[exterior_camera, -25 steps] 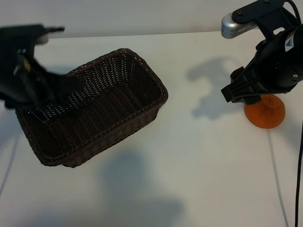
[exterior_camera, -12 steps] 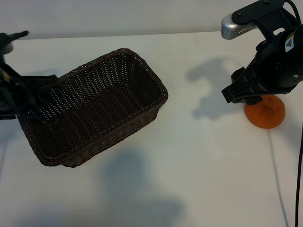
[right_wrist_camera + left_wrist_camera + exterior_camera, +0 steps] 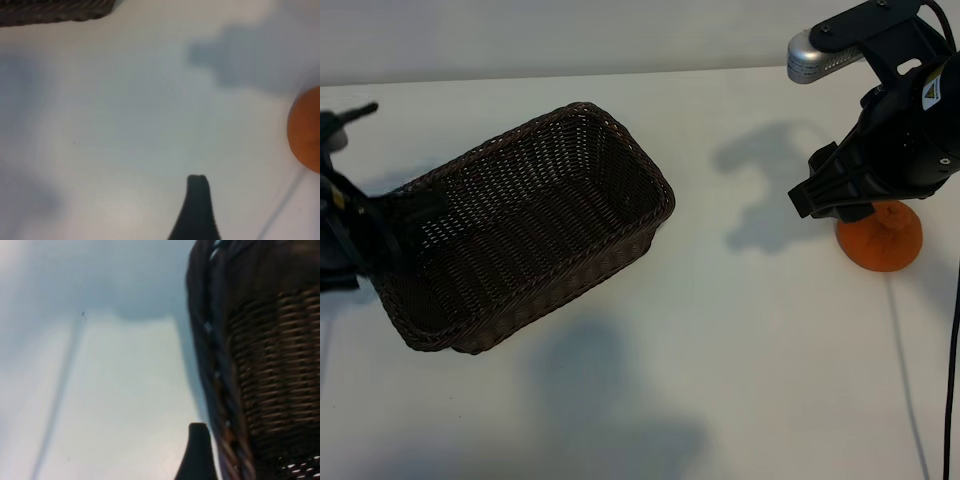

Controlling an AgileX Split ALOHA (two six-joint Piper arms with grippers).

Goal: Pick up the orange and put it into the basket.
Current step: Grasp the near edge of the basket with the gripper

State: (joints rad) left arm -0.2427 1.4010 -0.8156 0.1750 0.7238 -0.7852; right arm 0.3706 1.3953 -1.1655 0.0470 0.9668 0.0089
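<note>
Left gripper (image 3: 380, 225) slid outward along the dark woven wicker basket (image 3: 620, 160), fingers spread; right gripper (image 3: 845, 200), spread too, hangs just beside the small round orange (image 3: 885, 245), clearly nearer

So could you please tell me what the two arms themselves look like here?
Both are black. The right arm is bulky and angular, with a silver perforated camera housing on top, a small white label with a yellow mark and a black cable hanging beside it. The left arm is a blurred black shape with a yellow fleck.
</note>
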